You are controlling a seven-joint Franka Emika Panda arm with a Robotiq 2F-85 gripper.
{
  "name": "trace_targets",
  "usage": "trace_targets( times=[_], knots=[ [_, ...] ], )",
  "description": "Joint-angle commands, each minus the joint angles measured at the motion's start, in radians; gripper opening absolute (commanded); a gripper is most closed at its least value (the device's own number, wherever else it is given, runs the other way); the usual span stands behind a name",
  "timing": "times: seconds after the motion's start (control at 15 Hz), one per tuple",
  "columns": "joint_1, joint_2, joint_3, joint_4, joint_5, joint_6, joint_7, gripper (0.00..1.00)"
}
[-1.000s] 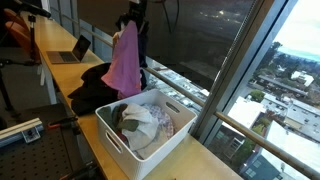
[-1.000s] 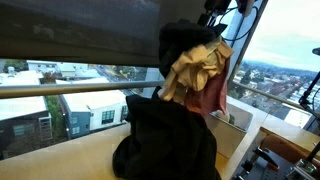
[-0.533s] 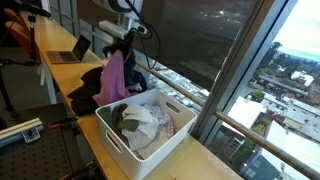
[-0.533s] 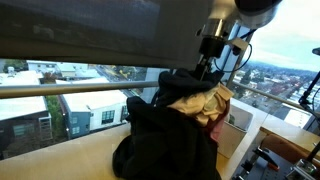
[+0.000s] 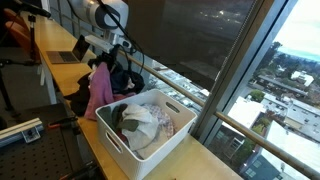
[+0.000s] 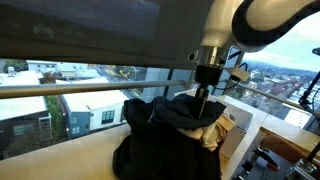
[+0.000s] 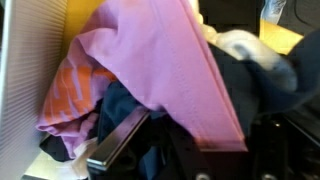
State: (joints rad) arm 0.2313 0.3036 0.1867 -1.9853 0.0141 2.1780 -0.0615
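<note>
In the wrist view a pink garment (image 7: 170, 60) runs back between the jaws of my gripper (image 7: 198, 138), which is shut on it. One dark finger (image 7: 120, 140) shows to its left. In an exterior view the gripper (image 5: 106, 62) is low over a heap of dark clothes (image 5: 122, 80), and the pink garment (image 5: 100, 92) hangs down to the counter beside the white bin (image 5: 112, 142). In an exterior view the gripper (image 6: 204, 96) presses into the dark heap (image 6: 160, 140), with a tan cloth (image 6: 213, 136) just below it.
The white bin holds several crumpled light and dark clothes (image 5: 140, 122). An orange striped pattern shows on the pink garment. A laptop (image 5: 70, 50) stands further along the wooden counter (image 5: 55, 72). The window railing (image 5: 180, 88) runs close behind the heap.
The arm has come down from high above the counter, bringing the pink garment with it onto the dark heap beside the bin. The gripper has stayed shut.
</note>
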Motion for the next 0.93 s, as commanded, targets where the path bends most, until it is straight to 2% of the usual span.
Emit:
trace_targets(
  times=[0.0,0.33,0.53,0.87],
  knots=[
    [0.063,0.059,0.032,0.038,-0.056,0.037,0.064,0.00],
    [0.117,0.133,0.063,0.144,-0.044,0.016,0.092,0.00],
    [0.126,0.155,0.066,0.200,-0.044,0.011,0.090,0.00],
    [0.034,0.126,0.039,0.250,0.018,-0.036,0.038,0.00]
  ],
)
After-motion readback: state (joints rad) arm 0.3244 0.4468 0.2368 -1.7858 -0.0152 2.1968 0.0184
